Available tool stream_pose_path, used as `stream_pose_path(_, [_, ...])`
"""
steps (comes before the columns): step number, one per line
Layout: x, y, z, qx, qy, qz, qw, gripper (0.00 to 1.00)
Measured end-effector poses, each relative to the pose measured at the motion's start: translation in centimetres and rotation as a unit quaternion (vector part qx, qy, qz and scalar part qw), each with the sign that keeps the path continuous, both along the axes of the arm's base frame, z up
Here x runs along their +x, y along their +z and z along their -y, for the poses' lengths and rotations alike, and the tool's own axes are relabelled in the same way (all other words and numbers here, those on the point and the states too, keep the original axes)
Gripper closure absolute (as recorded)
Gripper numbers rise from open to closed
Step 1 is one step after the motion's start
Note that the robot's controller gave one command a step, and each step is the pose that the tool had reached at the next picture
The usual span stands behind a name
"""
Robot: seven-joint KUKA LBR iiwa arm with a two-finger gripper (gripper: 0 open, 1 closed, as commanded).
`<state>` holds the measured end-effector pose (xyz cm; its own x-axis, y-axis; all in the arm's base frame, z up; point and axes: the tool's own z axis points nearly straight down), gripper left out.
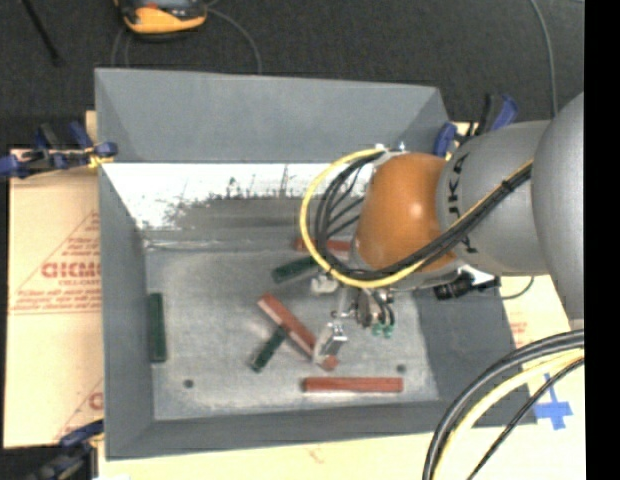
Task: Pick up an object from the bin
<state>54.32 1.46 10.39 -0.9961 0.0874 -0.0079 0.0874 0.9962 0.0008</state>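
My gripper hangs low in the right half of the bin, under the orange wrist cover. Its tip is right at the lower right end of a pinkish-red stick that lies slanted on the bin floor. A dark green stick lies against that red stick on its left side. Just below the gripper, a longer red stick rests flat along the front wall. Whether anything is gripped cannot be made out.
Another green stick and a red one lie near the back, partly under the arm's cables. One green stick lies alone by the left wall. The arm and its cables cover the bin's right side.
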Motion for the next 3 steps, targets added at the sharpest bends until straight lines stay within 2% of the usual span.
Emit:
stream_pose_path(1, [-0.9, -2.7, -1.4, -0.001, -0.052, -0.0021, 0.9986, 0.0])
stream_pose_path(2, [-1.2, -0.7, -2.8, 0.0, -0.049, -0.0029, 0.9988, 0.0])
stream_pose_path(3, [-0.6, -2.0, -1.4, 0.001, -0.052, -0.0032, 0.9986, 1.0])
